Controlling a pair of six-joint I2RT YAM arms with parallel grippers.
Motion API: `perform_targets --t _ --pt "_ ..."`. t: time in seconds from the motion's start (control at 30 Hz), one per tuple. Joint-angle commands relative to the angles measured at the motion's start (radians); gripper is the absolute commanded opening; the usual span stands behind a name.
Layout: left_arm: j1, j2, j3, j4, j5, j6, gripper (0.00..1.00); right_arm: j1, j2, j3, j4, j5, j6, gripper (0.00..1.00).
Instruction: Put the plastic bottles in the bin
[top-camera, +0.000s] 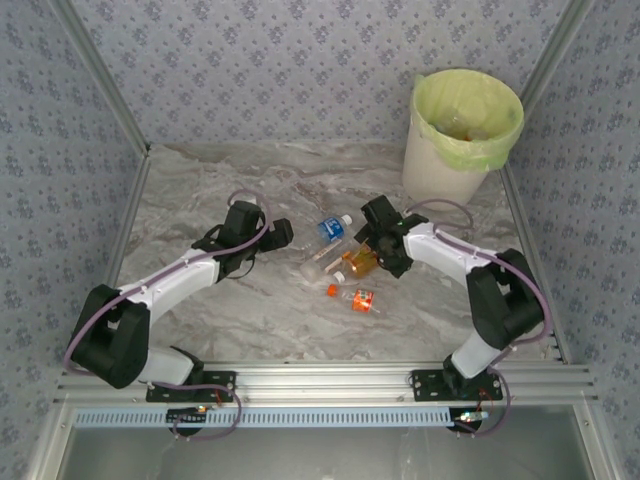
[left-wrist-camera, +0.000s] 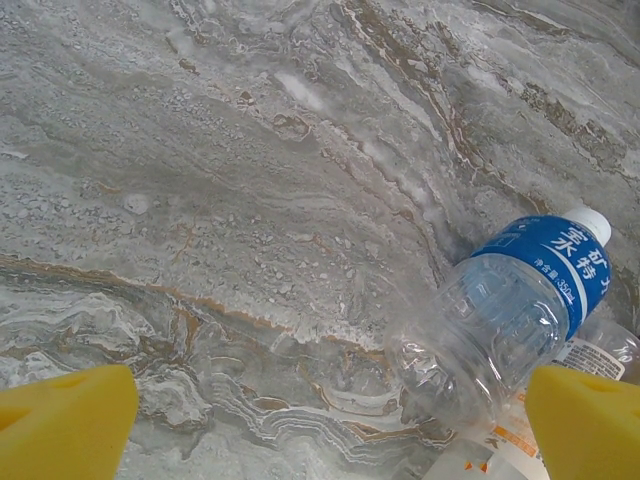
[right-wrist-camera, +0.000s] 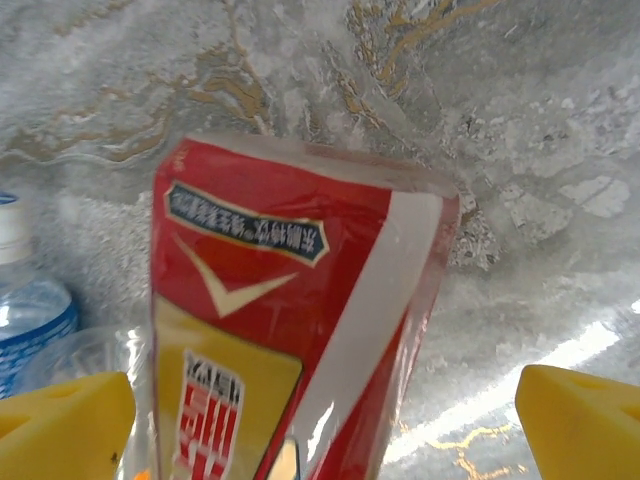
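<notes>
Seemingly 4 plastic bottles (top-camera: 362, 300) lay on the table (top-camera: 200, 330), well apart from 1 bin (top-camera: 440, 170); the blue-labelled bottle (top-camera: 332, 231) pointed its cap diagonally binward. The left gripper (left-wrist-camera: 320, 420) and right gripper (right-wrist-camera: 322, 415) gaped wide, right straddling the red-labelled bottle (right-wrist-camera: 290, 300).

Your table (left-wrist-camera: 200, 150) reads as marble-look stone, grey with brown veins, smooth with a soft sheen where the light streaks across it. The blue-labelled bottle (left-wrist-camera: 500, 310) is thin clear plastic, dented and crinkled, its label glossy film. The red-labelled bottle (right-wrist-camera: 290, 320) wears shiny wrap too. Pads (left-wrist-camera: 65, 425) on your left gripper (left-wrist-camera: 330, 410) look matt yellow. Far back, the bin (top-camera: 435, 170) is smooth white plastic, its bag (top-camera: 500, 135) thin, wrinkled film. The front rail (top-camera: 330, 378) is brushed metal.
</notes>
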Motion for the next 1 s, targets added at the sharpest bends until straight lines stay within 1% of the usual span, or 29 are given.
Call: perform_targets --t 0.0,0.07,0.2,0.37,0.5,0.57,0.7,0.8,0.97 --pt "0.004 0.010 0.012 0.007 -0.018 -0.004 0.99 -0.014 0.063 0.047 0.029 0.005 0.036 1.00" --pt "0.004 0.011 0.012 0.005 -0.021 -0.002 0.99 -0.026 0.095 0.056 0.053 -0.001 0.026 0.99" --pt "0.004 0.008 0.013 -0.010 -0.041 0.004 0.99 -0.049 0.131 0.060 0.088 0.013 0.006 0.92" --pt "0.006 0.014 0.017 -0.014 -0.046 0.008 0.99 -0.097 0.128 0.013 0.149 0.004 0.013 0.84" --pt "0.006 0.026 0.026 -0.014 -0.041 0.001 1.00 -0.130 0.110 -0.027 0.206 -0.014 0.006 0.73" --pt "0.005 0.029 0.031 -0.014 -0.039 0.002 0.99 -0.140 0.101 -0.038 0.213 -0.014 0.004 0.72" --pt "0.006 0.032 0.034 -0.016 -0.038 -0.002 1.00 -0.164 0.058 -0.088 0.258 0.001 0.001 0.67" --pt "0.005 0.034 0.037 -0.017 -0.039 -0.003 0.99 -0.182 0.007 -0.139 0.311 0.019 -0.001 0.63" --pt "0.006 0.034 0.036 -0.018 -0.040 -0.004 1.00 -0.198 -0.089 -0.194 0.352 0.066 -0.034 0.59"
